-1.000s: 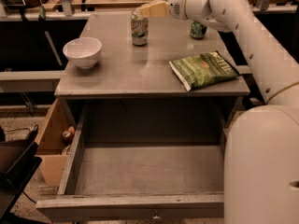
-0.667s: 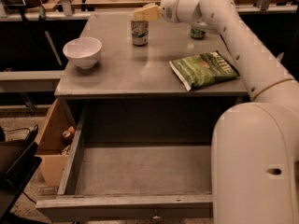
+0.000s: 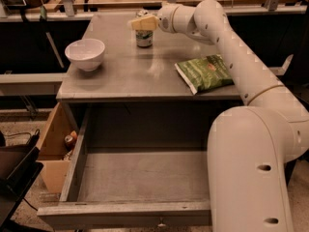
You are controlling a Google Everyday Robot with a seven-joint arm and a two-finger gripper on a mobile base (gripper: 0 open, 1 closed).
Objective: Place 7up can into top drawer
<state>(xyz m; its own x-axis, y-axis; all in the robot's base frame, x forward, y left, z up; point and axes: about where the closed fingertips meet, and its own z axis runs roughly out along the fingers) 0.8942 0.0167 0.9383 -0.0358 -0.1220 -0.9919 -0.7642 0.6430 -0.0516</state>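
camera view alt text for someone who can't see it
The end effector is at the top of the 7up can at the back of a table. A bowl and green bag sit nearby; the top drawer hangs open below.

The arm's cream two-finger gripper [image 3: 143, 23] sits at the top of the small whitish-silver 7up can [image 3: 144, 37], which is upright on the far side of the grey metal table [image 3: 130, 76]. Below, the wide shallow grey top drawer [image 3: 140, 175] stands pulled open.

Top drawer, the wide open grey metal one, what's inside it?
Only its bare grey floor shows in the top drawer; the robot's white arm covers its right end. The gripper is at the pale 7up can on the grey table.
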